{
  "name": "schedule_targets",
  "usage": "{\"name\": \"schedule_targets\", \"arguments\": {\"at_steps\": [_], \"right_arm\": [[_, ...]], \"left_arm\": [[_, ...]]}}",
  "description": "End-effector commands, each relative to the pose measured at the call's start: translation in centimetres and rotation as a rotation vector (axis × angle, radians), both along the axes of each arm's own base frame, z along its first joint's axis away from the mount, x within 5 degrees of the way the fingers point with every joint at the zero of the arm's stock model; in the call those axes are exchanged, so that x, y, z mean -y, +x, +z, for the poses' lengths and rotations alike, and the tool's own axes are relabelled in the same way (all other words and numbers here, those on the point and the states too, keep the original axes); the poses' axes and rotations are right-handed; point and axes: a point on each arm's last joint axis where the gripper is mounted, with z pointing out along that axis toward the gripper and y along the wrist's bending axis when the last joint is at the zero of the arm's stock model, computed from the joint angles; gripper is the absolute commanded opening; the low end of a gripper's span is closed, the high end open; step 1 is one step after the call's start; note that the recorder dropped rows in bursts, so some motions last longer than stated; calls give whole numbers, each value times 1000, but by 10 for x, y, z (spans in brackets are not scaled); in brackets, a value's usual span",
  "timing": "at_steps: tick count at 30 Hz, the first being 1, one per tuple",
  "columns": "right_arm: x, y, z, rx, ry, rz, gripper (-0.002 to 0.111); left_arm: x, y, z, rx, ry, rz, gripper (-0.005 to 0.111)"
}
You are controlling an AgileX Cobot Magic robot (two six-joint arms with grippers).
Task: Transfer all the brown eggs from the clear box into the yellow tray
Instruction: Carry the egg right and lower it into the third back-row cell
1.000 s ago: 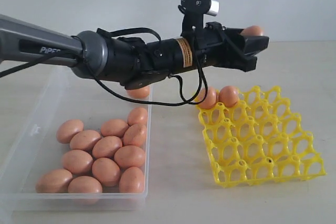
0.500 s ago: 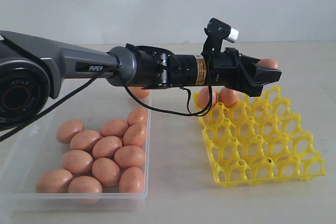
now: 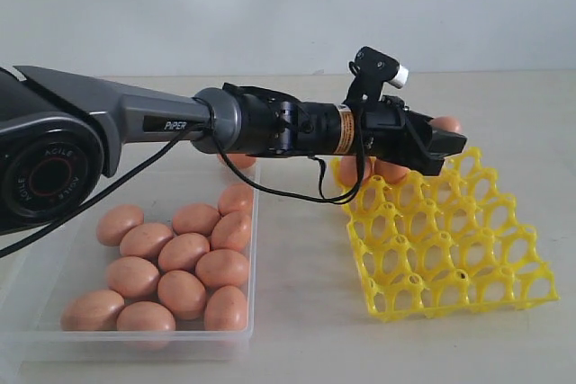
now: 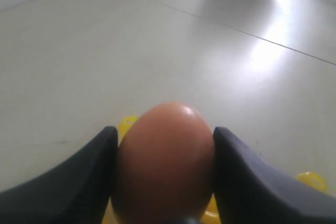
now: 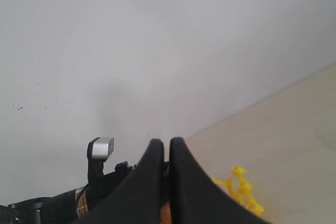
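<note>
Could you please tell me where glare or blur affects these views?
Left wrist view: the held egg and left fingers are soft, a small highlight on the egg, bright glare on the surface beyond. Right wrist view: the shut right fingers are blurred at close range. Exterior view: evenly lit, sharp, only faint shadows.

Held egg [image 3: 446, 122]: only a sliver shows above the left end effector [image 3: 447, 143] in the exterior view; its lower end is cut off by the left wrist view's edge.
Tray eggs [image 3: 387, 171]: two in the yellow tray's [image 3: 450, 240] far row, tops hidden by the left arm [image 3: 270, 128].
Box egg [image 3: 238, 161]: mostly hidden behind that arm.
Clear box [image 3: 135, 343]: near left corner cut off.
Right end effector [image 5: 163, 153]: base cut off.
</note>
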Motion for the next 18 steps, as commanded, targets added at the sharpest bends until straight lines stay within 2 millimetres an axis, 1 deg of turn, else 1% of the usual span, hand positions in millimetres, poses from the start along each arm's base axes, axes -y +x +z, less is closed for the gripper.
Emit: {"name": "schedule_targets", "arguments": {"at_steps": [1,3,10,13,18], "right_arm": [[0,-1,1,12,-7,1,0],[0,-1,1,12,-7,1,0],[0,-1,1,12,-7,1,0],[0,-1,1,12,-7,1,0],[0,-1,1,12,-7,1,0]], "left_arm": [[-1,2,-2,-7,17,19,4],[-2,4,-4,-6,39,45,4],[-2,5,-4,-62,22,63,4],[-2,2,-6,-60,38,29,4],[-2,2,-7,-56,52,39,4]]}}
